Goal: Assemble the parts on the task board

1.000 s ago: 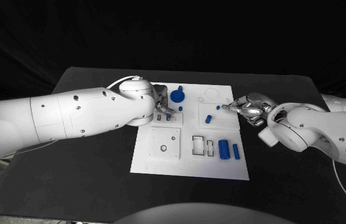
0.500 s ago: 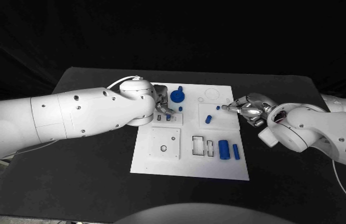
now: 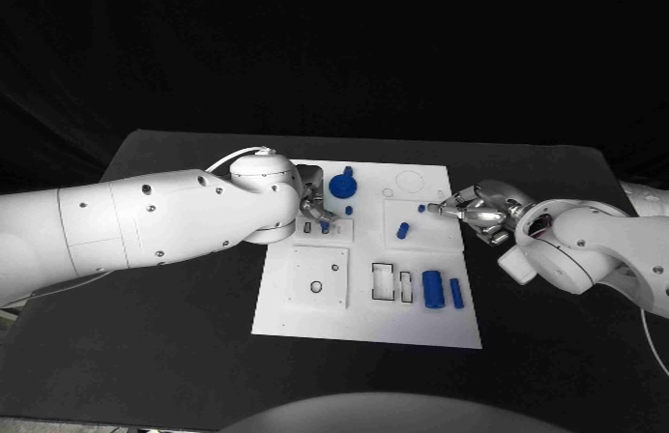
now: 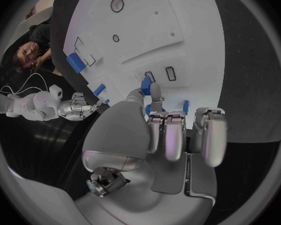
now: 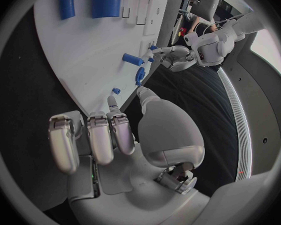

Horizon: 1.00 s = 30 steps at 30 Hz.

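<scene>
Early days, I'd say: the left hand (image 3: 318,204) pinches a small blue peg (image 4: 145,83) over the task board (image 3: 365,327); the right hand (image 3: 479,210) looks clenched on nothing, with blue cylinders (image 3: 444,290) loose nearby.

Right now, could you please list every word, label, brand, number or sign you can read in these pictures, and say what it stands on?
None: no readable text in any view.
The task board carries only outlined slots and circles, no letters or numbers.
The blue parts are plain.
The left hand and right hand bear no legible marking.
</scene>
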{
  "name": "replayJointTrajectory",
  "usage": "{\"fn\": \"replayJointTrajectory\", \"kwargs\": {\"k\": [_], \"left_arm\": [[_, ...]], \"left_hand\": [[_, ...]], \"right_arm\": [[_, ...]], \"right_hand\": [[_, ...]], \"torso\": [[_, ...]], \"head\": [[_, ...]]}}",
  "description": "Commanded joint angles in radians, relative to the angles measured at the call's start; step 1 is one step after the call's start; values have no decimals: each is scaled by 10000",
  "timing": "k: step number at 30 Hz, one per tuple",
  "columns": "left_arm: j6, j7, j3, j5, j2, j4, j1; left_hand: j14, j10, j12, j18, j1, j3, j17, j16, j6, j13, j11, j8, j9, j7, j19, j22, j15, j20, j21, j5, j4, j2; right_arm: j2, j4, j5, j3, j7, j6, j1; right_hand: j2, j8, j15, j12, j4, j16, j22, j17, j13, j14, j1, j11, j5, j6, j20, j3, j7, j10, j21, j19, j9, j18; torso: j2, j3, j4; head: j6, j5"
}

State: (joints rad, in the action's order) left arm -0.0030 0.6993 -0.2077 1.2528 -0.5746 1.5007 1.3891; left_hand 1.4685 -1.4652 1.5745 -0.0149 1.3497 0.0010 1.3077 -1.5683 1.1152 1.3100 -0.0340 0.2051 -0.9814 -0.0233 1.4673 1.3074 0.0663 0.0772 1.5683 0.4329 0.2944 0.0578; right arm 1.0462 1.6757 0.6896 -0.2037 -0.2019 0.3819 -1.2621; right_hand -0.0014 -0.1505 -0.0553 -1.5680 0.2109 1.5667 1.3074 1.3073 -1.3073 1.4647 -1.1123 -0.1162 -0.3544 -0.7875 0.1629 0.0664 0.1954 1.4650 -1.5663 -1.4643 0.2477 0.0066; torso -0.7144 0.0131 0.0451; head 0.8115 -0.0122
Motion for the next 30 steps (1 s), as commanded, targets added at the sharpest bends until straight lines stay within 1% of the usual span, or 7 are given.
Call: {"fn": "replayJointTrajectory", "kwargs": {"k": [1,5,9,13,21,28,30], "left_arm": [[195,1446,2,-51,28,7,-3],[192,1444,2,-53,32,3,-4],[195,1443,1,-53,22,-9,-5],[201,1442,1,-54,23,-26,-5],[244,1393,1,-60,48,-55,-11],[256,1294,1,-141,74,-130,-16],[251,1277,1,-163,82,-138,-17]], "left_hand": [[1023,-1056,-37,149,-50,48,2631,-25,59,2608,-59,32,-10,85,1035,2634,74,-65,24,35,-2,79],[1023,-1056,-37,149,-50,48,2631,-25,59,2608,-59,32,-10,85,1035,2634,74,-65,24,35,-2,79],[1023,-1056,-37,149,-50,48,2631,-25,59,2608,-59,32,-10,85,1035,2634,74,-65,24,35,-2,79],[1023,-1056,-37,149,-58,55,2631,-25,60,2608,-59,30,-10,85,1035,2634,75,-65,24,36,-2,80],[1023,-1056,-37,149,-70,62,2631,-25,61,2608,-58,29,-10,85,1035,2634,75,-64,24,35,-1,77],[1023,-1056,-37,149,-133,69,2631,-25,63,2608,-55,21,-10,78,1035,2634,76,-63,24,27,3,48],[1023,-1056,-37,149,-147,71,2631,-25,64,2608,-53,20,-9,77,1035,2634,76,-63,24,25,5,46]], "right_arm": [[-18,-7,89,-2,67,-73,11],[-14,-7,89,-2,65,-66,14],[-11,0,89,-2,65,-62,15],[-17,0,89,-2,71,-56,15],[-17,-12,89,-3,82,-34,23],[-27,-5,94,-3,91,-28,32],[-29,-5,95,-3,93,-26,34]], "right_hand": [[101,-66,-87,-28,-13,41,2634,2635,-2634,1061,-37,-86,32,37,87,-58,13,1058,-45,-1065,-11,-66],[101,-66,-87,-28,-13,41,2634,2635,-2634,1061,-37,-86,32,37,87,-58,13,1058,-45,-1065,-11,-66],[101,-66,-87,-28,-13,41,2634,2635,-2634,1061,-37,-86,32,37,87,-58,13,1058,-45,-1065,-11,-66],[101,-66,-87,-28,-13,41,2634,2635,-2634,1061,-37,-86,32,37,87,-58,13,1058,-45,-1065,-11,-66],[101,-66,-87,-28,-13,41,2634,2635,-2634,1061,-37,-86,32,37,87,-58,13,1058,-45,-1065,-11,-66],[120,-75,-96,-28,-18,41,2634,2635,-2634,1061,-55,-95,42,41,98,-80,22,1058,-45,-1065,-18,-66],[120,-75,-96,-28,-18,41,2634,2635,-2634,1061,-55,-95,42,41,98,-80,22,1058,-45,-1065,-18,-66]], "torso": [[-1,1,-19],[-6,-2,11],[-8,-9,2],[4,4,-9],[2,2,-1],[-9,-7,3],[-7,-4,0]], "head": [[0,-45],[-11,-7],[-5,-10],[5,4],[-20,21],[-37,-3],[-25,-8]]}}
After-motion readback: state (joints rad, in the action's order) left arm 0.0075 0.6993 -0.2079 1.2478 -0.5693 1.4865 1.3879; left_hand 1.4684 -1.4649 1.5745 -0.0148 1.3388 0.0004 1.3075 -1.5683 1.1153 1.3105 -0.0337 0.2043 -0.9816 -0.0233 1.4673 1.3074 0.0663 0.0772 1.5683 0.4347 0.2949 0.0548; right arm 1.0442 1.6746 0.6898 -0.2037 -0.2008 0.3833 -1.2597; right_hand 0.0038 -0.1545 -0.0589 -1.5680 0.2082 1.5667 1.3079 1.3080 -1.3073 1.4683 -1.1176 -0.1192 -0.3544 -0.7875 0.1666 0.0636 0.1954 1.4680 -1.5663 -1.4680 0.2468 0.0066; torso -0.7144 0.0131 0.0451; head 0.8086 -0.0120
